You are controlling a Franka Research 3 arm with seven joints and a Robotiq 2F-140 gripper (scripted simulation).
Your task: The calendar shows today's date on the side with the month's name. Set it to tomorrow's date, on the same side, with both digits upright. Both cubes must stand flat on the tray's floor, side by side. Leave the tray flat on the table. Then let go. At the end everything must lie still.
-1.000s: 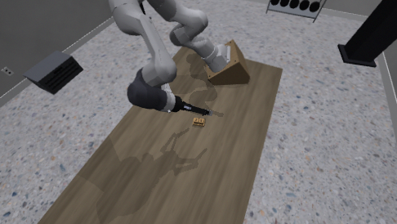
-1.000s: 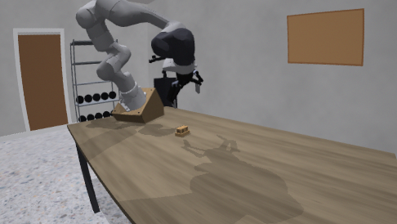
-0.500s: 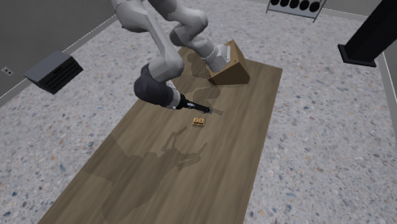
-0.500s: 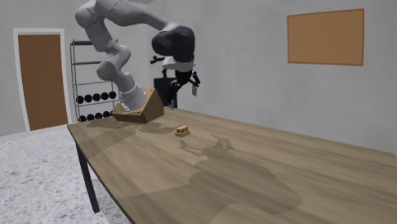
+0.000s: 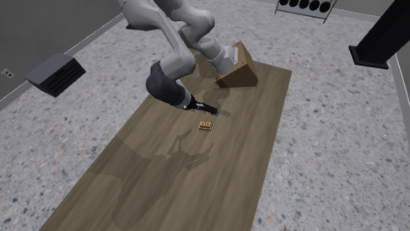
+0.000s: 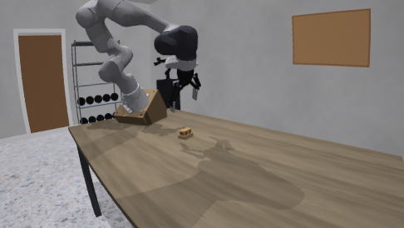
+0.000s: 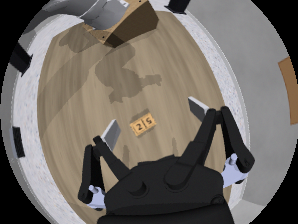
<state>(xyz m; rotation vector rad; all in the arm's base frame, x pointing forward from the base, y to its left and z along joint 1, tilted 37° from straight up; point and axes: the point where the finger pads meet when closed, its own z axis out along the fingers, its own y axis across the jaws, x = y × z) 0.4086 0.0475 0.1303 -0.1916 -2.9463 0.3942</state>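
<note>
Two small cubes (image 5: 205, 124) (image 6: 185, 131) (image 7: 143, 124) sit side by side in their tray (image 5: 205, 129) (image 6: 185, 136) (image 7: 146, 112) on the table (image 5: 236, 139) (image 6: 291, 154) (image 7: 75, 110), below my hand (image 5: 217, 112) (image 6: 184, 101) (image 7: 153, 115), apart from it and between my spread fingers in wrist view, top faces reading 2 and 5 there, hand released and holding nothing.

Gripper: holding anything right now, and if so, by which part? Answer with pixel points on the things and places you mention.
Nothing held. The gripper (image 5: 217, 112) (image 6: 184, 101) (image 7: 153, 115) is open above the table; both cubes (image 5: 205, 124) (image 6: 185, 131) (image 7: 143, 124) sit below, clear of the fingers.

grey arm arched high, dark wrist bent downward, black hand (image 5: 217, 112) (image 6: 184, 102) (image 7: 153, 115) hanging wide open, holding nothing
</note>
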